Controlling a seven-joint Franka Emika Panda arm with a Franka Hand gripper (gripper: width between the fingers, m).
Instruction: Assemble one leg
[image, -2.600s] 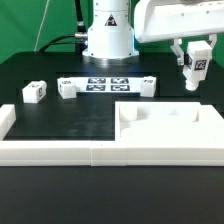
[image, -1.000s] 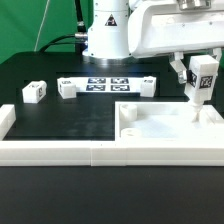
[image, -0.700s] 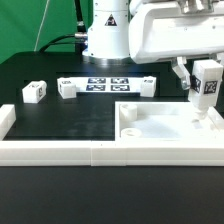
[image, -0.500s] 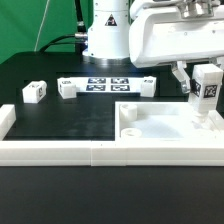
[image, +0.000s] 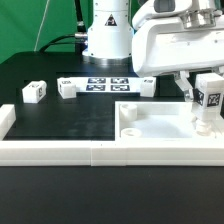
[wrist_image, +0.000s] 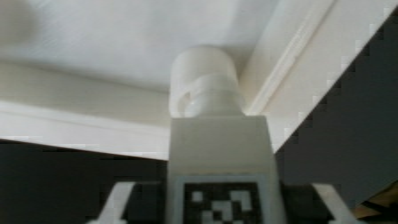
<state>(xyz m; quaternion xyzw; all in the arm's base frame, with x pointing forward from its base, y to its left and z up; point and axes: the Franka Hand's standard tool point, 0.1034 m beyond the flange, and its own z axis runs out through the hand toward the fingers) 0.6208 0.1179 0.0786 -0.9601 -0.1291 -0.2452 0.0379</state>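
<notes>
Nearest to the camera, a long white rail (image: 50, 150) lies across the front of the black worktop (image: 60, 115). One short end of it turns up at the exterior view's left. Just behind the rail, on the exterior view's right, lies a large flat white panel (image: 160, 130) with a raised edge. It has a small round hole (image: 127, 113) near its far corner on the left of that view.

Over the far right part of this panel, the tool (image: 203, 93) is clenched on the leg (image: 213, 98). It holds the leg upright, with the black-and-white tag facing the camera. The rounded lower end of the leg points down at the panel and is very near its surface. I cannot tell whether it touches. In the wrist view, the leg stands between the two fingers (wrist_image: 121, 203), with its rounded tip over the white panel, just beside a raised edge.

Further back, on the exterior view's left, two more small white blocks (image: 33, 91) (image: 67, 88) stand on the worktop, a little apart from each other. Just beside the second block lies the marker board (image: 108, 84) with its row of tags. Behind the board stands the white base of the robot (image: 107, 35).
</notes>
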